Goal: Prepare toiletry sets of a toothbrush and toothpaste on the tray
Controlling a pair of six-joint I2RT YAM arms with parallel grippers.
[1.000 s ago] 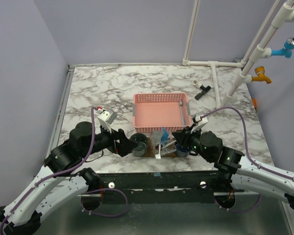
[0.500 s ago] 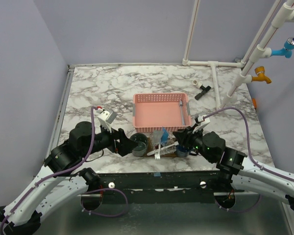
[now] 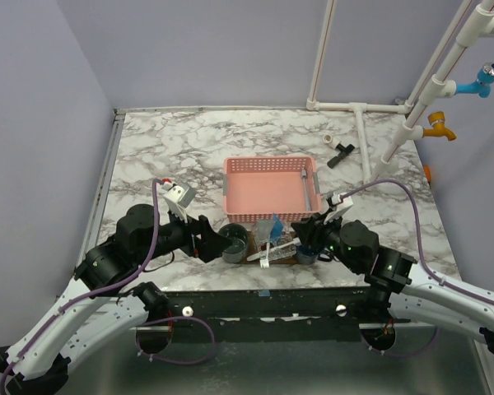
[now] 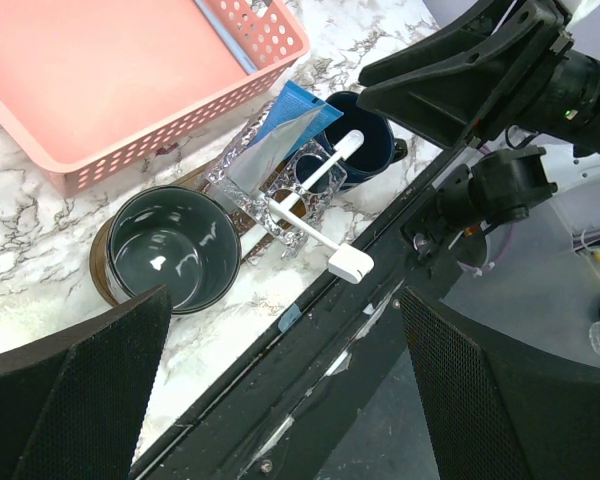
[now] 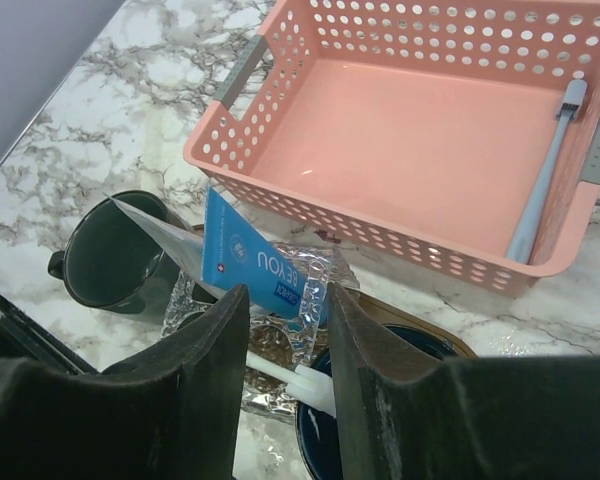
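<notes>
My right jaws [image 5: 285, 295] are easing apart and backing off the toothbrush [image 4: 330, 158], which lies across the tray with its head end at the right mug's rim, so I judge this set placed; my left jaws [image 4: 282, 292] hang wide, empty.

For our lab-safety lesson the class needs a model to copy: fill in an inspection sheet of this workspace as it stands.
Surface: grey-veined marble table.
Job's things: brown tray at the near edge, with a grey cup and a dark blue cup at its ends. The white toothbrush and blue-silver toothpaste lie over a crinkled wrapper between them.
Clutter: pink basket holding a grey toothbrush; small black part and white roll far right.
Grippers: left gripper open, empty; right gripper part open above the toothpaste, nothing visibly clamped.
Cables: purple cables along both arms, nothing seen caught.
Surroundings: lilac walls; white pipe frame with blue and orange taps.
</notes>
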